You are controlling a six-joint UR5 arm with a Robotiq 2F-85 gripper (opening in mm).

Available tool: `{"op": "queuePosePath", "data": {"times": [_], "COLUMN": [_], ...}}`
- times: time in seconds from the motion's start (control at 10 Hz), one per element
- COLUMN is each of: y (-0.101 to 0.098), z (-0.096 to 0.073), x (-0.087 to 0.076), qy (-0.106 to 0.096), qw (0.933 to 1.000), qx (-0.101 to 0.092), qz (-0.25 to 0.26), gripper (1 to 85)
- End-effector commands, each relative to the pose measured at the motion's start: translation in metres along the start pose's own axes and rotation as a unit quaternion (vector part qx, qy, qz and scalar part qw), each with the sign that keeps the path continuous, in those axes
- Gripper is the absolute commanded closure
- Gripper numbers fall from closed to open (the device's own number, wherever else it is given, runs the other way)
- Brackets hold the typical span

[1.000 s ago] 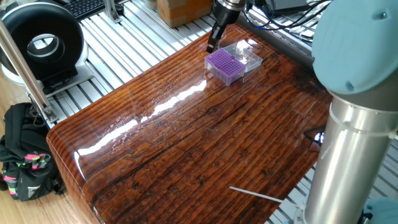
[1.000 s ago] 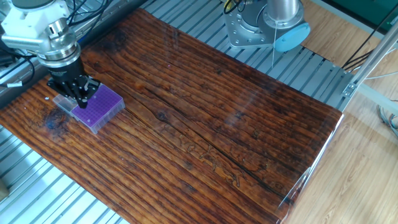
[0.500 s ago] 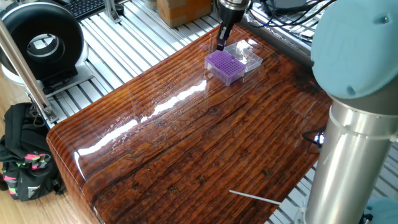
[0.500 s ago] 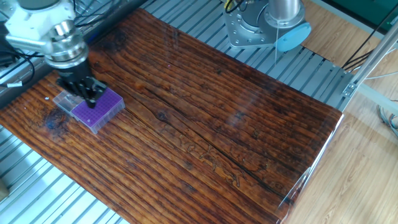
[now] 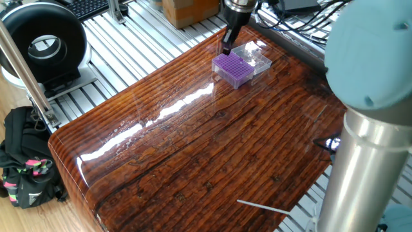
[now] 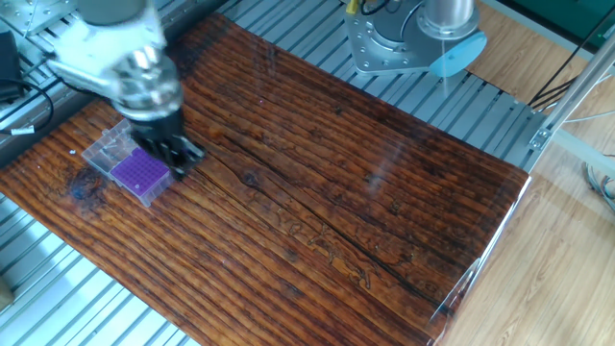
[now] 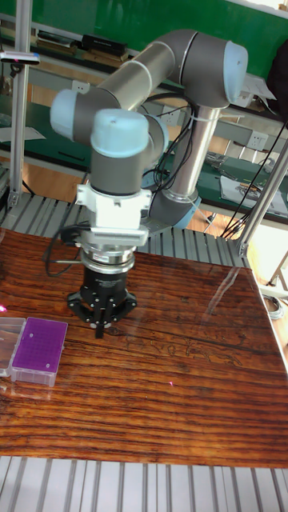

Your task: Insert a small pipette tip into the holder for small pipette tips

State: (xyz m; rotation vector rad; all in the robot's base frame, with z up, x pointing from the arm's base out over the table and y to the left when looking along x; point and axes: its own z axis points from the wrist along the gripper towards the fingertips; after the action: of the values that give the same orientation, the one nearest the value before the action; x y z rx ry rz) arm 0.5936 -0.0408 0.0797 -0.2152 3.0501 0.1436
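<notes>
Just purple grid-top holder [image 7: 38,349], clear lid [image 7: 10,336], glossy wood table [image 7: 176,384].

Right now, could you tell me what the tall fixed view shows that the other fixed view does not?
Only the tall fixed view shows the whole arm and the green wall behind it. Only the other fixed view shows the table's far corner and the wooden floor. Both show the gripper, the purple holder, its clear lid part and the wooden table.

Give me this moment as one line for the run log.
hand: beside purple holder, off its grid | grip: unclear | pipette tip: not discernible
</notes>
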Motion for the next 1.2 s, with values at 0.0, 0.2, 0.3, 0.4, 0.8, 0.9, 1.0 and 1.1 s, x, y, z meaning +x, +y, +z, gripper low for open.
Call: {"op": "queuePosePath", "data": {"times": [0.0,0.2,0.3,0.4,0.8,0.9,1.0,1.1], "y": [0.014,-0.012,-0.018,-0.016,0.014,0.032,0.045,0.057], "z": [0.006,0.005,0.004,0.005,-0.001,-0.009,-0.015,-0.020], "x": [0.012,0.010,0.004,0.002,0.025,0.041,0.055,0.065], "qy": [0.015,0.012,0.002,-0.002,0.018,0.025,0.038,0.039], "qw": [0.9997,0.9984,0.9971,0.9975,0.9995,0.9989,0.9975,0.9963], "qx": [0.001,0.051,0.064,0.060,0.025,0.027,0.033,0.038], "qz": [0.020,-0.023,-0.042,-0.038,-0.005,0.027,0.050,0.067], "gripper": [84.7,84.7,84.7,84.7,84.7,84.7,84.7,84.7]}}
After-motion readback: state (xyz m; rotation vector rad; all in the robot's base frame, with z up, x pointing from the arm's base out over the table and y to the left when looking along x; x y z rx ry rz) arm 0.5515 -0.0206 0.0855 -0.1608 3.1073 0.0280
